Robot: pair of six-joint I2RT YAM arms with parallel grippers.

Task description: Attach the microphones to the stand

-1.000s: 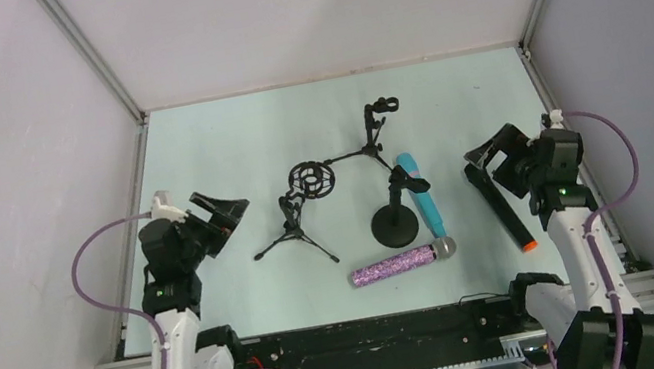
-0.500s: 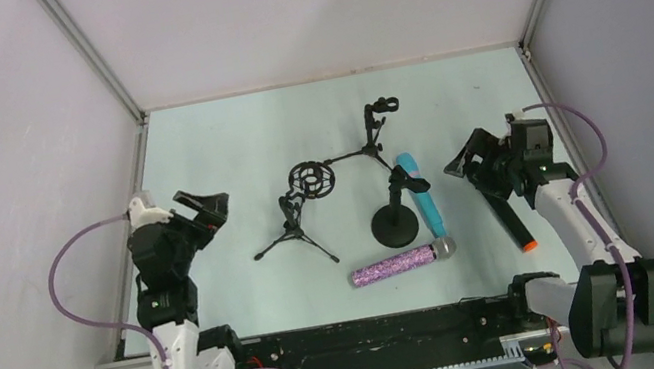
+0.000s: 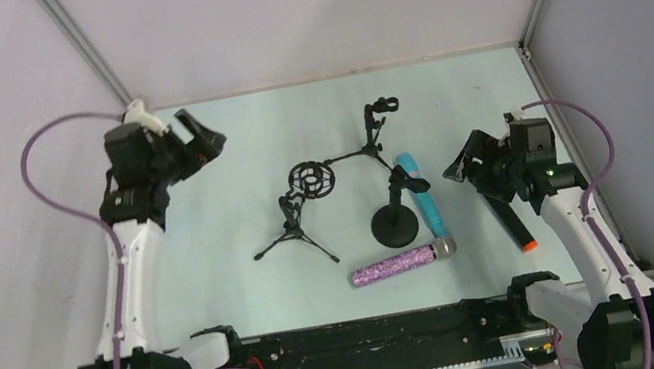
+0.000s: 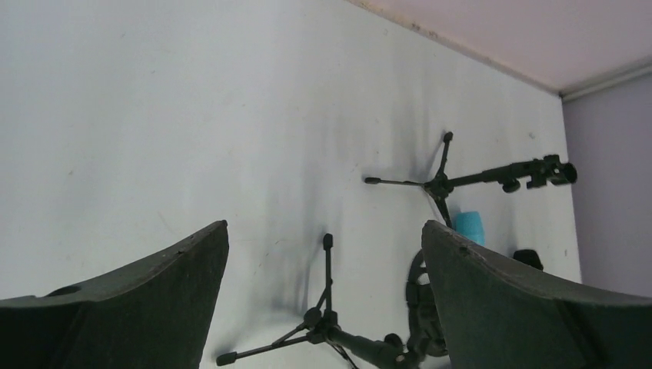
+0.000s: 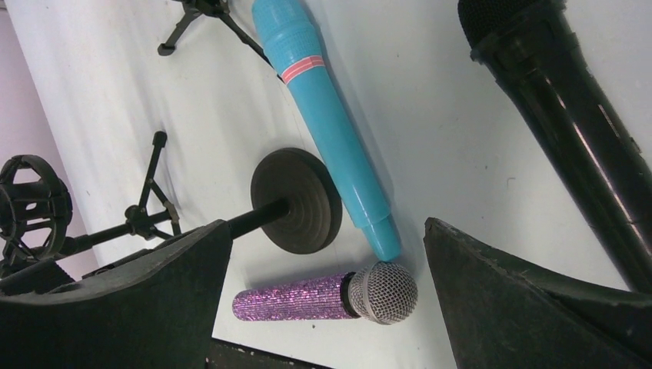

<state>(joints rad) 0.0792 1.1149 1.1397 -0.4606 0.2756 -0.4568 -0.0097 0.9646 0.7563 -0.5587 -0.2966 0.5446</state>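
3 mics, all lying flat, none mounted. black mic point(image 3: 511, 223): far right, orange ring at near end, grille at far end. blue mic point(image 3: 425, 200): right of centre, running far-to-near, just right of round-base stand point(image 3: 394, 224). purple glitter mic point(image 3: 388, 267): nearest, lying crosswise, silver head to right, meeting blue mic's near tip. ring-mount tripod point(image 3: 294, 231): left of centre. clip tripod point(image 3: 369, 145): farther back.

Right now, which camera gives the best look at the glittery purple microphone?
The right wrist view. There the purple microphone lies close and large, with its glitter body and silver mesh head clear. The top external view shows it whole but small, lying on the table beside the round-base stand. The left wrist view does not show it.
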